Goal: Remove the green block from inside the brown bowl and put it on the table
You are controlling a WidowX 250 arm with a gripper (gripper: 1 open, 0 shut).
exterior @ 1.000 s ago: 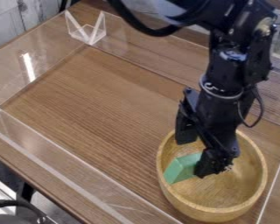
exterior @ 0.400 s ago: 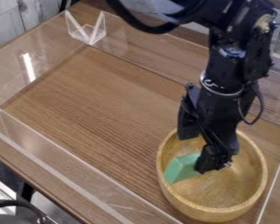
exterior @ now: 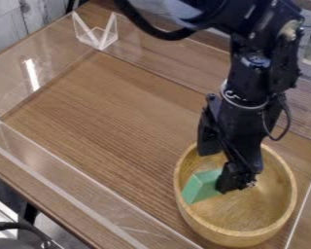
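Observation:
The brown bowl (exterior: 267, 223) sits at the lower right of the table (exterior: 113, 112). Inside it, on its left side, lies the mint-green block (exterior: 200, 189), partly covered by the gripper. My black gripper (exterior: 220, 166) points straight down into the bowl, open, with one finger by the bowl's left rim and the other finger (exterior: 235, 178) at the block's right side. The jaws stand around the block's upper part; whether they touch it I cannot tell.
Low clear acrylic walls (exterior: 67, 165) run along the table's edges, with a clear corner piece (exterior: 96, 31) at the back left. The black arm (exterior: 268, 58) rises from the bowl toward the top right.

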